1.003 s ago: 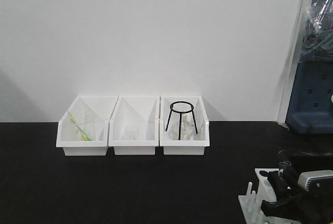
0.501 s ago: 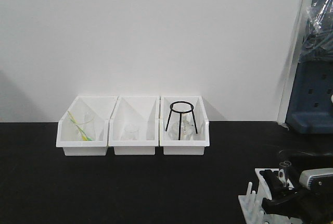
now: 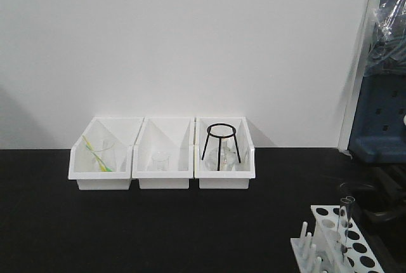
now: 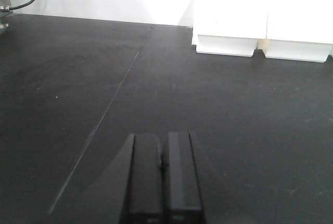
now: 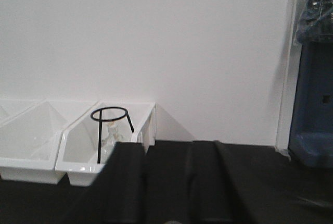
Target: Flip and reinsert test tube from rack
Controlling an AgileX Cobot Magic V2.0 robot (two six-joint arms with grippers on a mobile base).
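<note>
Three white bins stand side by side against the wall at the back of the black counter (image 3: 190, 228). The left bin (image 3: 101, 162) holds a clear beaker with a yellow-green stick leaning in it, the middle bin (image 3: 163, 159) holds a small clear beaker, and the right bin (image 3: 225, 159) holds a black wire tripod (image 3: 220, 145) standing over some glassware. Down at five o'clock in the front view sits the rack (image 3: 339, 244), white, with round holes in its top plate and pegs along its near-left side; the test tube (image 3: 346, 221) stands upright in one of the holes, rising well above the plate, with nothing touching it. Only this view shows the rack and tube. The left wrist view shows what the front view lacks — the left end effector (image 4: 163, 174), its two dark fingers pressed together, closed on nothing, above bare counter, with two bin fronts at one o'clock. The right wrist view shows the right end effector (image 5: 166, 182) as two dark fingers spread apart and empty, the tripod bin at nine o'clock beyond them.
</note>
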